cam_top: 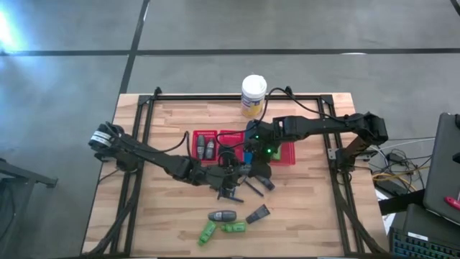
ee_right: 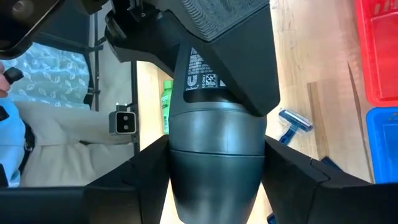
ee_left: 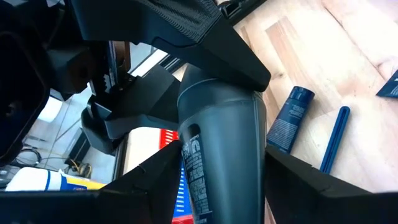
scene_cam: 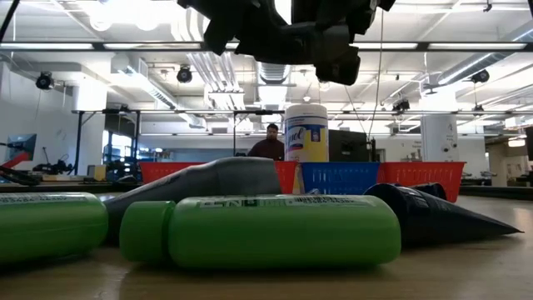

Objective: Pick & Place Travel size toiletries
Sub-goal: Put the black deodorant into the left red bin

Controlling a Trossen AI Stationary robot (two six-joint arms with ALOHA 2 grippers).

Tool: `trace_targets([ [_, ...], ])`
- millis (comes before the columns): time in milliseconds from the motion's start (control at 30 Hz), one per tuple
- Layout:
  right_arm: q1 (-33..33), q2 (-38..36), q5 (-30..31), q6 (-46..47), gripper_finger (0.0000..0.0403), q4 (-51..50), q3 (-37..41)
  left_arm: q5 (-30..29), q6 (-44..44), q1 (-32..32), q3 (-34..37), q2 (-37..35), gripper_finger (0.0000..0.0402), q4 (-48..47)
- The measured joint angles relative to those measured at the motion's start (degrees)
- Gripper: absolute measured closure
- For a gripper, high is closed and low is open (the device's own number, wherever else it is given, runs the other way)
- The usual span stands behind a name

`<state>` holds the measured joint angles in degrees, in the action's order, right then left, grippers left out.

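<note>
Held tube: a smooth grey oval tube (ee_left: 221, 143) with printed text on its body, lifted above the table's middle – both grippers are around it at once.
Left gripper (ee_left: 214, 177): dark fingers pressed on either side of the tube's body, grasping it.
Right gripper (ee_right: 214, 162): fingers opening around the tube's rounded cap end, letting it go.
Table (cam_top: 165, 216): pale wooden planks inside a black frame.
Near edge: two glossy green little bottles (cam_top: 233, 227), another grey tube (cam_top: 222, 215) and a dark flat wedge-shaped tube (cam_top: 258, 214), lying close together.
Under the arms: a dark blue cylinder (ee_left: 290, 118) and a thin blue stick (ee_left: 334, 137) lie flat on the wood – apart from each other.
Baskets: red mesh baskets (cam_top: 204, 147) with a blue mesh basket (scene_cam: 340, 177) between them, just beyond the grippers.
Far edge: an upright white canister (cam_top: 254, 96) with a yellow label.
Background: a person (scene_cam: 269, 143) beyond the table.
</note>
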<state>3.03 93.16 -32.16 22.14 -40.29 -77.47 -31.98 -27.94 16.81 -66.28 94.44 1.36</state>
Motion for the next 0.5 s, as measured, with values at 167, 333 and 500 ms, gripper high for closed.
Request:
trace_targets([
  [167,0.0,0.03,0.06,0.21,0.0195,0.13,0.0,-0.66,-0.65,0.1,0.0,0.02,0.0208,-0.08],
  [333,0.01,0.05,0.31,0.39,0.017,0.33,0.0,-1.28,-0.74,0.16,0.0,0.04,0.0235,-0.42],
  [500,0.04,-0.77,0.5,0.38,0.0131,0.23,0.0,-3.99,-0.63,0.42,-0.02,-0.1,0.0239,-2.52],
])
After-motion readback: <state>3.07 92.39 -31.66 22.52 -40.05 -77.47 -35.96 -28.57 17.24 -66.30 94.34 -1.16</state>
